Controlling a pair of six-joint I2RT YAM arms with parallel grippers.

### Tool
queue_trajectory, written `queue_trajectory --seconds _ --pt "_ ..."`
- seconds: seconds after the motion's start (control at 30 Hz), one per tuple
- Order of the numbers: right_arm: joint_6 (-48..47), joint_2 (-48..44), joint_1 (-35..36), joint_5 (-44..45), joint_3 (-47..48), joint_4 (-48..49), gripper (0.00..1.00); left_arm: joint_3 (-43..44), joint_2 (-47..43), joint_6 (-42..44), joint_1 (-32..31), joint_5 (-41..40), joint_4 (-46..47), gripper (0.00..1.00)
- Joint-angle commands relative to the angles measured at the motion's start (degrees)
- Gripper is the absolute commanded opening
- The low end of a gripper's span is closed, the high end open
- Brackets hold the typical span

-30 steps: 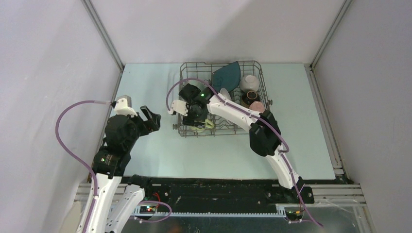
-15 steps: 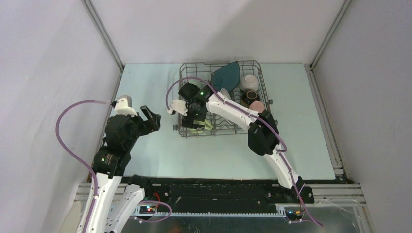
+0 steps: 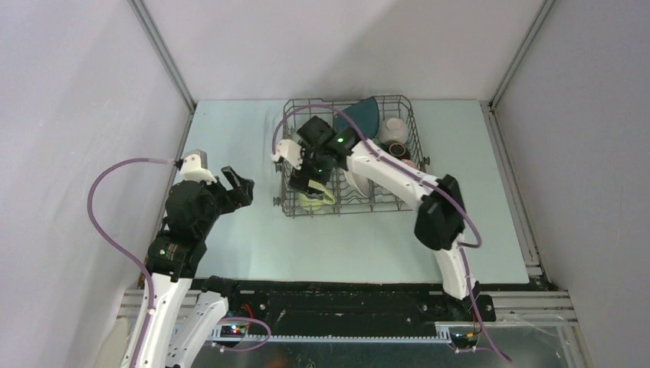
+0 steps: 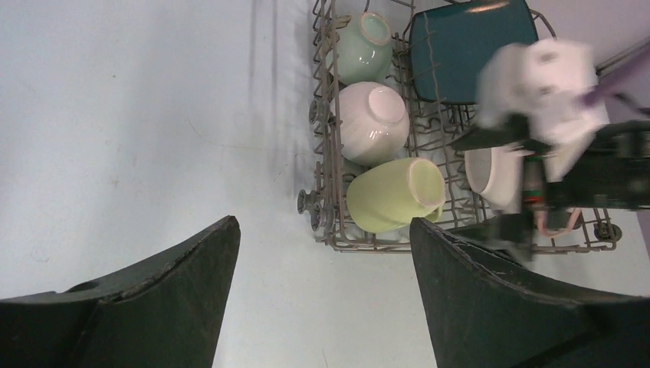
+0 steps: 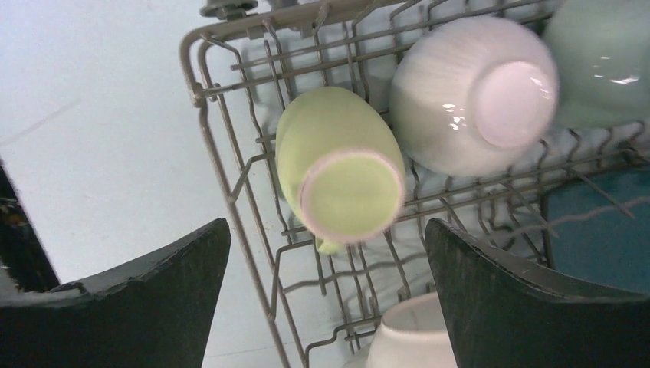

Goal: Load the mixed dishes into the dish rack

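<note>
The grey wire dish rack (image 3: 360, 211) stands mid-table. The pale yellow-green mug (image 3: 313, 199) lies on its side in the rack's near-left corner, and it also shows in the left wrist view (image 4: 391, 195) and the right wrist view (image 5: 337, 165). Behind it are an upturned white bowl (image 5: 471, 100), the pale green bowl (image 4: 362, 50) and the dark teal plate (image 3: 359, 116). My right gripper (image 3: 310, 178) hangs open and empty just above the mug (image 5: 326, 230). My left gripper (image 3: 239, 184) is open and empty over the table left of the rack (image 4: 322, 222).
Another white bowl (image 3: 394, 128) and the brown bowl (image 3: 396, 152) sit on the rack's right side. A white bowl (image 5: 414, 330) stands right of the mug. The right arm crosses the rack's near-right part. Grey walls close in the table on three sides.
My right gripper has drawn up and back from the yellow-green mug, and its elbow has swung right. The mug stays in the rack corner. The left arm has not moved.
</note>
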Motion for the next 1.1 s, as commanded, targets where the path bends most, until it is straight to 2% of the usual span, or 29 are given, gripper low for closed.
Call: queue_trajectory --seconds 0.0,0.13,0.3,0.47,0.6,0.7,0.83,0.9,0.97,1.07 --pt "5.51 -15.01 -2.19 -5.35 -8.86 13.97 1.0 -0.42 -1.02 0.2 0.26 0.07 2.36 0.88" --pt "10.82 -25.52 -3.57 -3.91 -21.87 27.91 1.0 -0.14 -1.84 -0.35 0.26 -1.22 1.95 0.9" --pt "19.75 -36.61 -8.22 5.48 -37.66 42.09 1.0 0.05 -2.93 -0.49 0.26 -1.78 2.44 0.93" --pt "27.69 -42.48 -17.07 15.9 -44.76 42.93 1.0 -2.91 -6.27 -0.77 0.26 1.76 6.91 1.0" --pt "34.52 -48.16 -24.01 17.01 -52.88 43.67 0.99 -5.34 -8.73 -1.3 0.26 3.05 11.27 1.0" --pt "38.53 -54.65 -28.68 17.97 -59.06 47.88 1.0 -6.33 -8.54 -2.96 0.26 1.39 11.73 1.0" --pt "48.18 -60.93 -36.55 28.32 -66.52 50.43 1.0 -7.19 -6.13 -7.01 -0.07 0.49 12.57 1.0" --pt "51.42 -63.14 -41.26 33.15 -69.49 50.34 1.0 -9.15 -5.31 -9.28 -1.35 0.32 15.87 1.0" --pt "50.97 -65.2 -42.49 38.42 -73.0 52.35 0.99 -11.41 -5.07 -9.97 -3.37 -2.61 19.48 1.0" --pt "45.59 -67.91 -42.54 40.12 -82.36 64.75 1.0 -15.17 -3.96 -4.56 -4.98 -12.79 27.2 1.0"
